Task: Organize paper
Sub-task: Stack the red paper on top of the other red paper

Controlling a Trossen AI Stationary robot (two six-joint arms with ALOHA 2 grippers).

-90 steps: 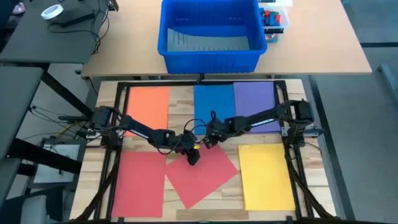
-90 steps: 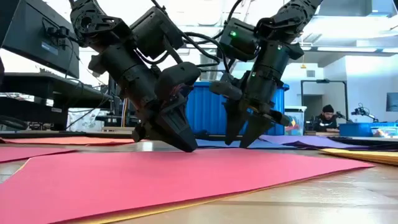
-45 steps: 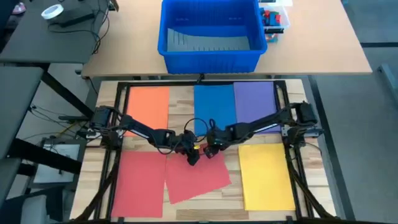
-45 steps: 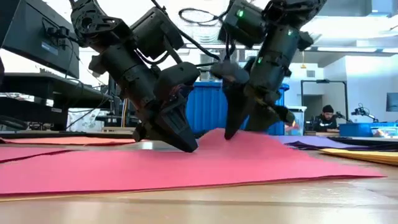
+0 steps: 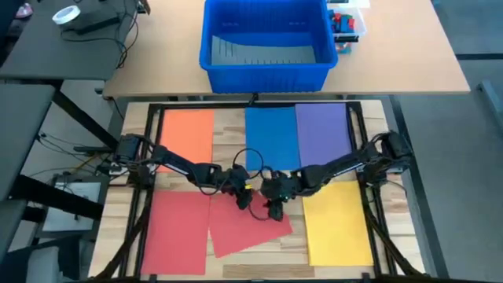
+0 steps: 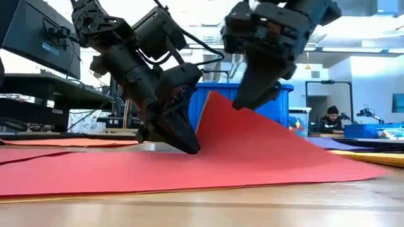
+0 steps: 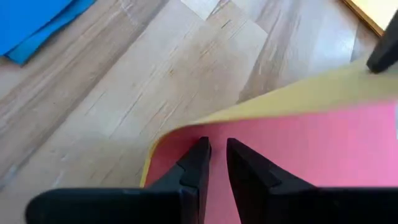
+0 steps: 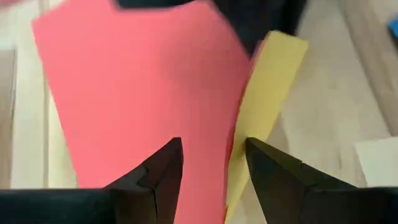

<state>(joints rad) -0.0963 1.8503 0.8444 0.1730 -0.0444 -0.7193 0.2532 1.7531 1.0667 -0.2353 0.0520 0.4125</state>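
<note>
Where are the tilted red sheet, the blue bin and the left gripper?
tilted red sheet point(image 5: 247, 228): high view, on its flat middle.
blue bin point(image 5: 263, 75): high view, on its front wall.
left gripper point(image 5: 245, 201): high view, between its fingertips, pressing on the red sheet.

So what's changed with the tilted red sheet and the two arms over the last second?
The right gripper swept toward the table's front, lifting the tilted red sheet's corner up; the low view shows it raised. The left gripper stayed pressing on that sheet. The other sheets haven't moved.
</note>
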